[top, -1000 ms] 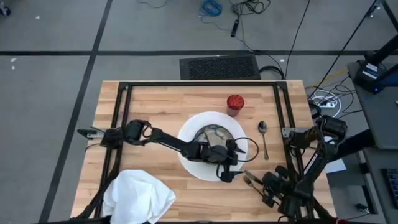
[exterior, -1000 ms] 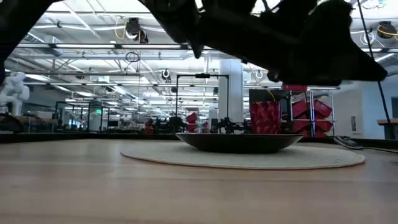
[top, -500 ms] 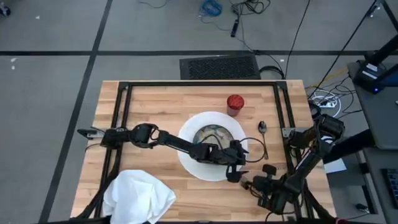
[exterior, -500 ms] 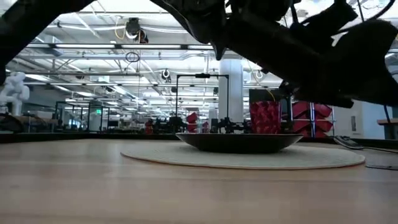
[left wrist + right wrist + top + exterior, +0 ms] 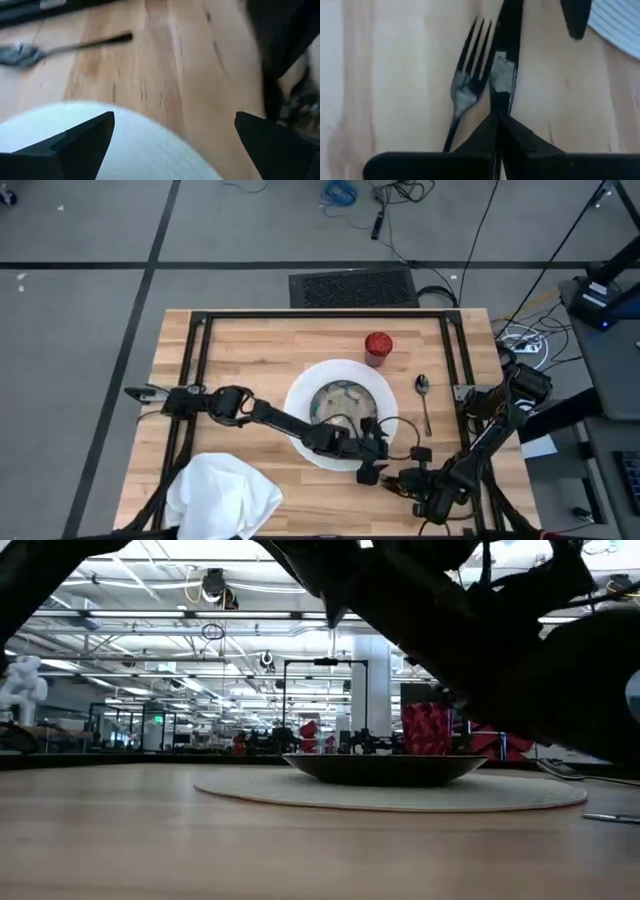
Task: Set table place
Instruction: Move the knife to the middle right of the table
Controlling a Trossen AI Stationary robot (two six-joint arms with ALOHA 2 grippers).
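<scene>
Two arms meet at the near right of the table [image 5: 240, 345]. From the left we see the napkin [image 5: 222, 497] at the near left corner, then the left gripper [image 5: 372, 452], fingers spread wide and empty, over the near right rim of the plate [image 5: 300, 430], which holds the bowl [image 5: 335, 398]. The right gripper [image 5: 408, 482] has pinched a dark knife [image 5: 507, 35] beside the fork [image 5: 467, 85]. Farther right lies the spoon [image 5: 423, 395]; the red cup [image 5: 378, 347] stands far
</scene>
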